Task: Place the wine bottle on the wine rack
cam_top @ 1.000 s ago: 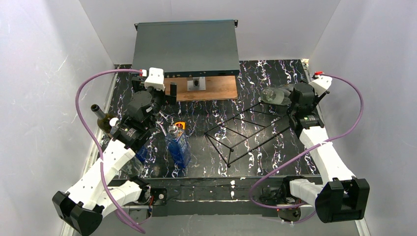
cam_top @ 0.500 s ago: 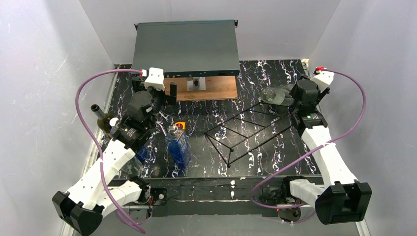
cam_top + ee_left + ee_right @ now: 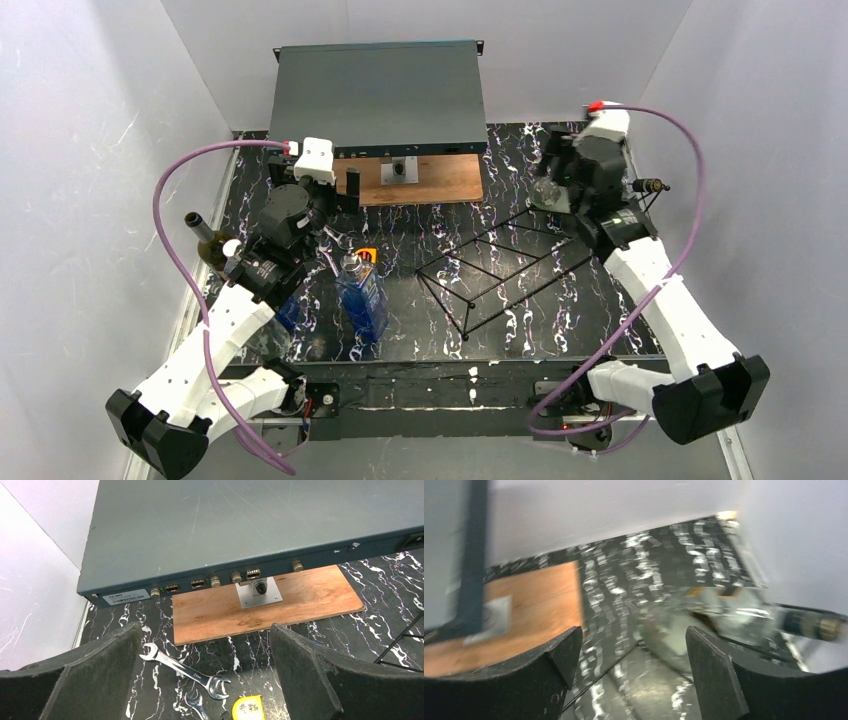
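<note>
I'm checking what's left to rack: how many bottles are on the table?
4: a dark bottle at the left edge, a clear one with a white cap beside it, a blue bottle left of the wine rack, a clear bottle lying by the right gripper. The left arm may hide more.

Robot lab booth (plain white walls, marbled black table)

Motion blur smears the clear bottle (its cap too)
</note>
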`<state>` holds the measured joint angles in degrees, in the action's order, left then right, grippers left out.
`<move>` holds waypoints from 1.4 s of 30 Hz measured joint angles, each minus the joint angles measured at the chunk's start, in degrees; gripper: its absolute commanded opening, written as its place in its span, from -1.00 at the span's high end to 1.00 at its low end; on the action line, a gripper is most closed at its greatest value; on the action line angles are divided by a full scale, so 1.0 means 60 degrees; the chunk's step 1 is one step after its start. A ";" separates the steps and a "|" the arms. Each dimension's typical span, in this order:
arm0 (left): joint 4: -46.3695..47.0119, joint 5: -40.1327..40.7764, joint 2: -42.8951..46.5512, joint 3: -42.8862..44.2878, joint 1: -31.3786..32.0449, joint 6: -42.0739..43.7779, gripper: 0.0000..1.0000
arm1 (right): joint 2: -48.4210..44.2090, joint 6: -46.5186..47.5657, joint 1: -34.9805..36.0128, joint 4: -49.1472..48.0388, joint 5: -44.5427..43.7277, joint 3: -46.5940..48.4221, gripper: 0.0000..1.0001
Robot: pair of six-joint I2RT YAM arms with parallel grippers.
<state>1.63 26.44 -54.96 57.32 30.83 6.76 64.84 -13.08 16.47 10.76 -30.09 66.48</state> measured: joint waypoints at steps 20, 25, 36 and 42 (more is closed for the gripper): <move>0.0000 -0.0007 0.0004 0.0033 0.0000 0.0004 -0.97 | 0.2149 0.0171 0.6178 -0.0725 0.6011 0.1432 -0.89; 0.0000 -0.0007 0.0000 0.0033 0.0000 0.0000 -0.97 | 0.2331 0.0219 0.7515 -0.1002 0.6091 0.1942 -0.95; -0.0004 -0.0015 -0.0004 0.0033 0.0000 0.0000 -0.97 | 0.3672 0.1042 0.9307 0.0000 0.3650 0.3373 -0.76; -0.0004 -0.0011 -0.0004 0.0033 0.0000 0.0004 -0.97 | 0.4189 0.1537 0.9978 0.0685 0.2488 0.3687 -0.58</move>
<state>1.61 26.37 -54.98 57.52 30.83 6.79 89.97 -3.86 76.34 14.87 -15.16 88.60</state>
